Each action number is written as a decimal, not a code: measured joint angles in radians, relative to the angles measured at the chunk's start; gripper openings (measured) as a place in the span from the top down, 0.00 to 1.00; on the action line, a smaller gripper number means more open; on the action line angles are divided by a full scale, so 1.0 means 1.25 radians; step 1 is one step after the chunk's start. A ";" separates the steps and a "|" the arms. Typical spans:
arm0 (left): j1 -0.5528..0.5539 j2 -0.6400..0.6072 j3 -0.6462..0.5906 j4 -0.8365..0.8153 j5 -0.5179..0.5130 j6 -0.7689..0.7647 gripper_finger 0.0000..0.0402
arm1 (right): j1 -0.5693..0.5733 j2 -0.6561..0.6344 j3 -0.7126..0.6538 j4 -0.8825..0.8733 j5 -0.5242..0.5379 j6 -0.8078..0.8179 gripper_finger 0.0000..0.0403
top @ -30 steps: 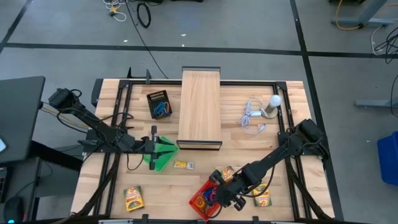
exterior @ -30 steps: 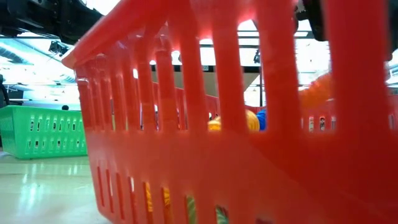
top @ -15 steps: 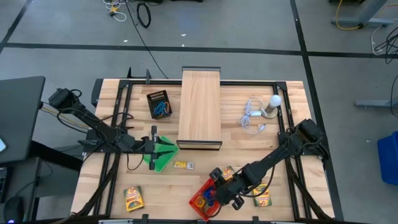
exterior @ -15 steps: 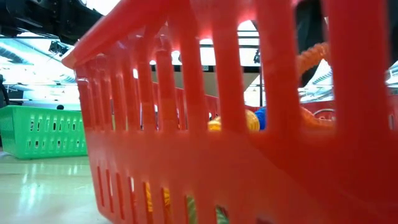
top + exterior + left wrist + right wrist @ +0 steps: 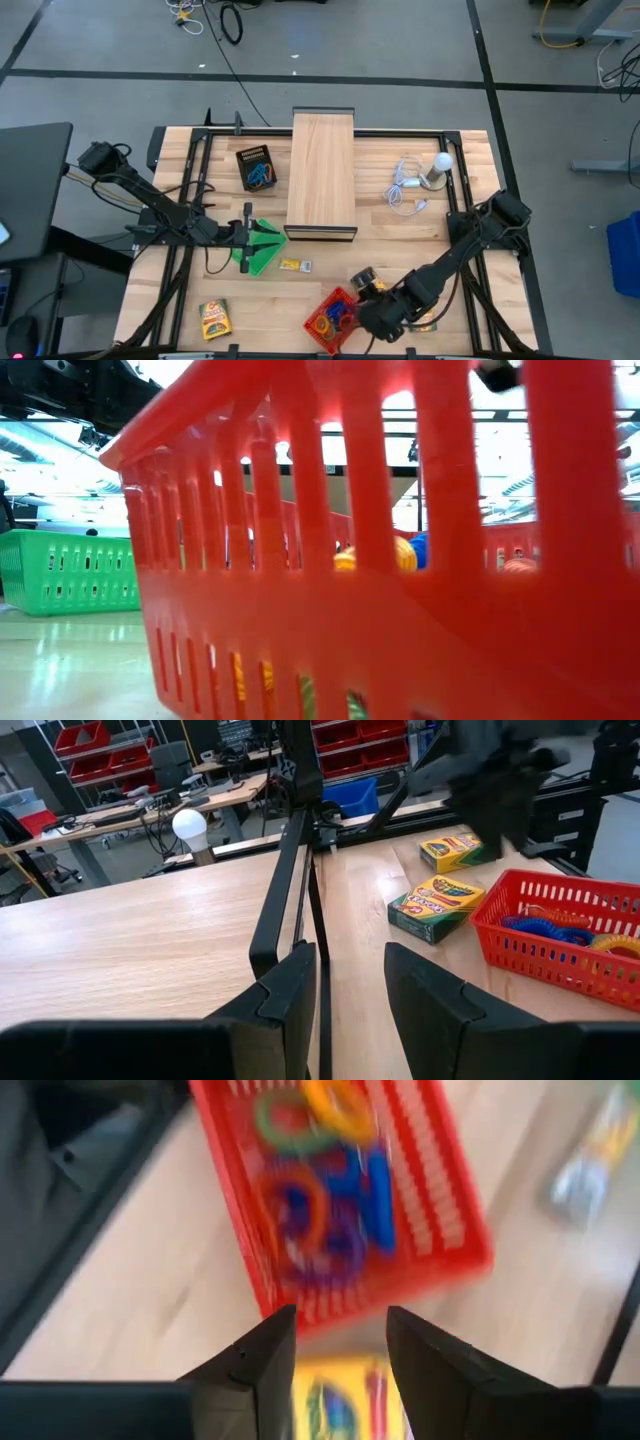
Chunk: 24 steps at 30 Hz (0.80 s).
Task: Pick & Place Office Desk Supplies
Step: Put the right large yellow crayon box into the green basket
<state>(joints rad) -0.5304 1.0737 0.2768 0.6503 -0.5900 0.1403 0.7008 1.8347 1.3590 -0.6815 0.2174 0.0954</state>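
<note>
A red basket (image 5: 328, 322) near the table's front edge holds several coloured loops (image 5: 320, 1200). My right gripper (image 5: 340, 1345) hovers open just right of it, over a yellow-and-green crayon box (image 5: 340, 1400), with nothing between its fingers. Another crayon box (image 5: 362, 276) lies flat behind the basket, and a third (image 5: 213, 318) at the near left. A small yellow piece (image 5: 295, 265) lies mid-table. My left gripper (image 5: 350, 990) waits open and level at the table's left, by a green basket (image 5: 264, 246).
A long pale wooden box (image 5: 322, 175) stands in the middle at the back. A black box (image 5: 257, 168) with blue loops sits left of it. A white bulb (image 5: 440, 164) with a coiled cable lies at the far right. Black frame rails (image 5: 285, 890) cross the table.
My right gripper has risen and swung from over the red basket toward the table's right edge, rolling its wrist. It has let go of an orange loop. The loop hung stretched from it half a second ago and now lies in the basket.
</note>
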 joint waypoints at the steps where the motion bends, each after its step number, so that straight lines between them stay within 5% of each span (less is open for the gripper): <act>1: 0.000 0.000 0.000 0.000 0.000 0.000 0.68 | 0.004 0.000 0.000 -0.029 0.000 0.035 0.59; 12: 0.000 0.000 0.000 -0.002 0.000 -0.008 0.68 | 0.030 0.000 -0.004 -0.350 -0.151 0.361 0.59; 24: 0.000 0.000 0.000 -0.003 0.041 -0.011 0.68 | 0.016 0.000 -0.011 -0.366 -0.316 0.382 0.51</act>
<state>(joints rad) -0.5308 1.0737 0.2768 0.6468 -0.5388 0.1265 0.7214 1.8351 1.3449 -1.1393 -0.1775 0.5723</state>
